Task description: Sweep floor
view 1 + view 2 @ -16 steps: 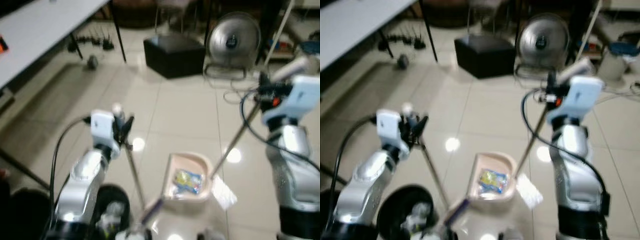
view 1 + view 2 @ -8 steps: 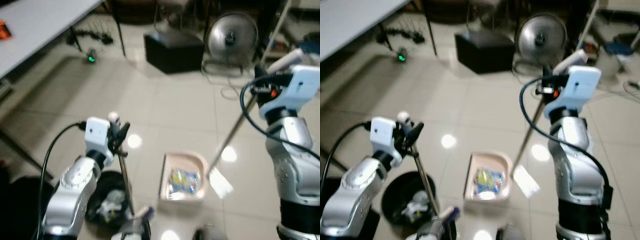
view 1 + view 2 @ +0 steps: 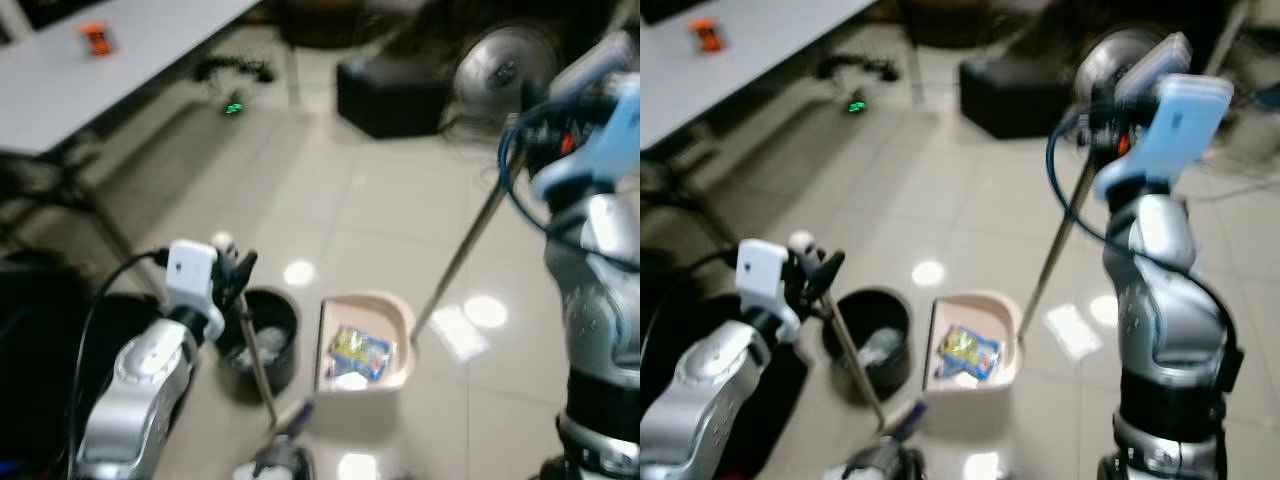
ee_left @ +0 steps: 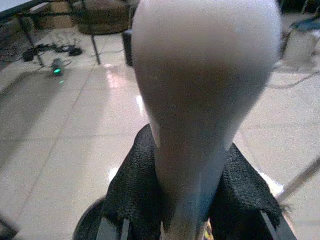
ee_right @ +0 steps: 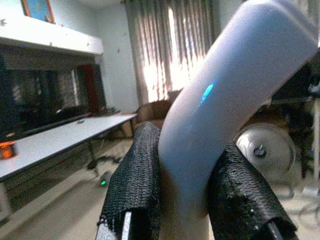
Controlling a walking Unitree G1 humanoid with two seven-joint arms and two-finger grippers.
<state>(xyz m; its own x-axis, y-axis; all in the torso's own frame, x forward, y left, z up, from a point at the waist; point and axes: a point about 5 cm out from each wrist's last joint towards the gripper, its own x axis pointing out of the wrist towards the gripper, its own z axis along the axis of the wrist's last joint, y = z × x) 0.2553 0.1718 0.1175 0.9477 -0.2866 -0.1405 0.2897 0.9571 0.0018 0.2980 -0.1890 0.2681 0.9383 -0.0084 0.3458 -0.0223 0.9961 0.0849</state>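
Your left claw [image 3: 238,275] is clamped on the broom handle [image 3: 850,350], its black fingers [image 4: 132,190] pressed to either side of the handle's rounded white top. The beige dustpan [image 3: 362,343] is held just above the tiled floor [image 3: 330,200] between your two arms; it holds a yellow-and-blue wrapper [image 3: 356,352] and a pale scrap. Just beside the dustpan, on your left, stands a black bin [image 3: 262,335] containing whitish rubbish. Your right claw [image 3: 1110,115] is clamped on the dustpan handle [image 3: 455,270], which slants down to the dustpan's right edge. A white scrap [image 3: 460,330] lies on the floor near that end
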